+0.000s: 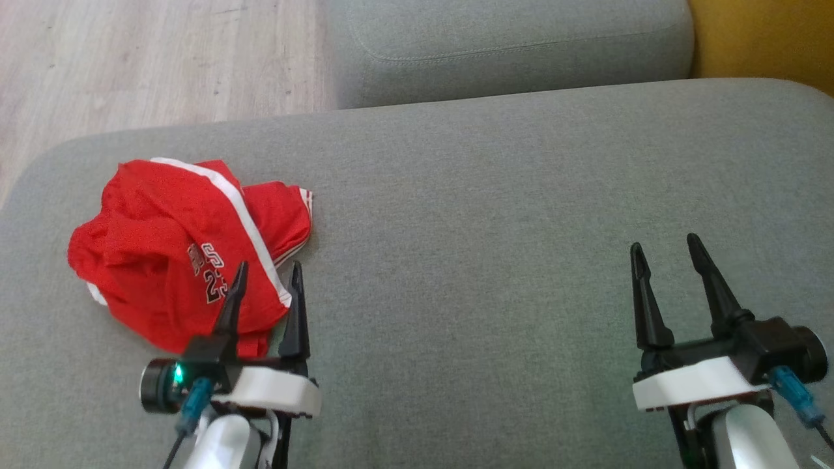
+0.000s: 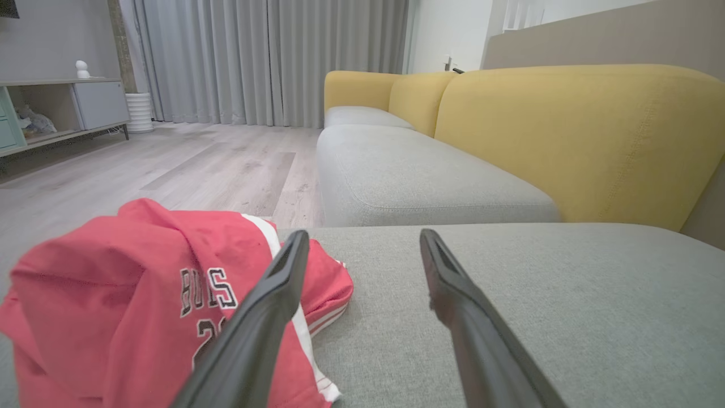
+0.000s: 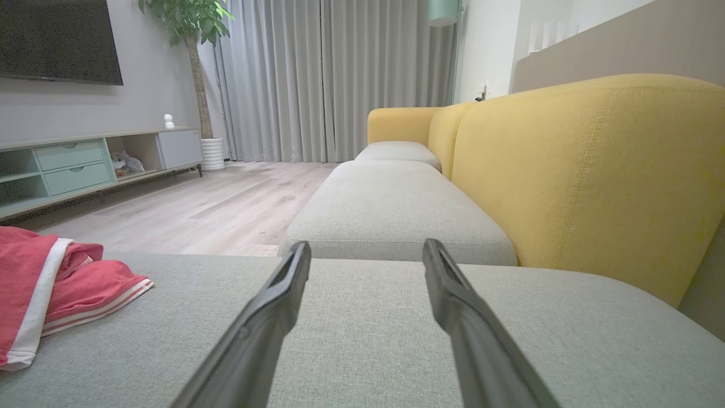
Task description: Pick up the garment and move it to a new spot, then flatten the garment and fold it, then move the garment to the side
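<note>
Garment (image 1: 176,247): soft, light, crumpled; best taken at a raised fold.
Left gripper (image 1: 269,268): open, at its edge.
Right gripper (image 1: 663,242): open, empty.

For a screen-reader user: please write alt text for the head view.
A crumpled red garment with white stripes lies at the left of a grey sofa cushion. The left gripper, fingers open, is at its near edge; the right gripper, also open, is over bare cushion at the right.

On my feed: a wide grey fabric sofa seat (image 1: 488,195) with a mustard-yellow upholstered backrest (image 3: 595,170), pale wood-plank floor (image 1: 130,58) beyond it, long grey curtains (image 2: 255,56), a low mint-green cabinet (image 3: 73,164) under a dark flat-screen TV (image 3: 56,39).
</note>
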Robot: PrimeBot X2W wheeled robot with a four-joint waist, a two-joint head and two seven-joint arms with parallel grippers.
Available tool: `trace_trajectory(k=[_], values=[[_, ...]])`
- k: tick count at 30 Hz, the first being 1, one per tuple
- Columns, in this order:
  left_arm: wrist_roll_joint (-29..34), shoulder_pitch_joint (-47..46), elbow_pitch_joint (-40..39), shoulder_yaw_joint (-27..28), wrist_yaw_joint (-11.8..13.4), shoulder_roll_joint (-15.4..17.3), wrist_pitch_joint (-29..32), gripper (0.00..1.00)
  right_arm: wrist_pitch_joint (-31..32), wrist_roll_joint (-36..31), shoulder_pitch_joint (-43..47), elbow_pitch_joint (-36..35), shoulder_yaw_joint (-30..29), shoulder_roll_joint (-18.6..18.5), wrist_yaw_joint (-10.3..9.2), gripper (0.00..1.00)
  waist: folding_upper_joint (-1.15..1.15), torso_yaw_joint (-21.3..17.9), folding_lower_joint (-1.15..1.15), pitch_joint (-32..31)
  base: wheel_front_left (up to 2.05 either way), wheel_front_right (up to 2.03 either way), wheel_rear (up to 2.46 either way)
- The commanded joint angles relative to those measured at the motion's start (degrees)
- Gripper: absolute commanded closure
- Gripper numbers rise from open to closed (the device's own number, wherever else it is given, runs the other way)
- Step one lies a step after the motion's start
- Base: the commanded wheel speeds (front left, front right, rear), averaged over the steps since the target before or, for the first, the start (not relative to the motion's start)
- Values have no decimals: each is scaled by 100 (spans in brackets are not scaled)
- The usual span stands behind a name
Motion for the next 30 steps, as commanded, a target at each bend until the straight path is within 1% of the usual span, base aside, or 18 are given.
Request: trace_trajectory(k=[1, 7, 16, 24, 30], values=[[138, -116, -175, 206, -18, 7, -83, 0, -86, -126, -166, -159, 115, -50, -4, 0, 0, 12, 0, -2, 0, 0, 0], [462, -5, 74, 314, -189, -107, -178, 0, -180, -101, -106, 59, 129, -52, -4, 0, 0, 54, 0, -11, 0, 0, 0], [532, -35, 248, 489, -361, -230, -178, 0, -180, 54, -156, 243, 143, -52, -4, 0, 0, 69, 0, -26, 0, 0, 0], [601, -20, 227, 575, -434, -284, -178, 0, -180, 108, -150, 284, 120, -52, -4, 0, 0, 93, 0, -50, 0, 0, 0], [647, -34, 255, 678, -448, -305, -178, 0, -180, 196, -111, 281, 202, -52, -4, 0, 0, 298, 0, -82, 0, 0, 0]])
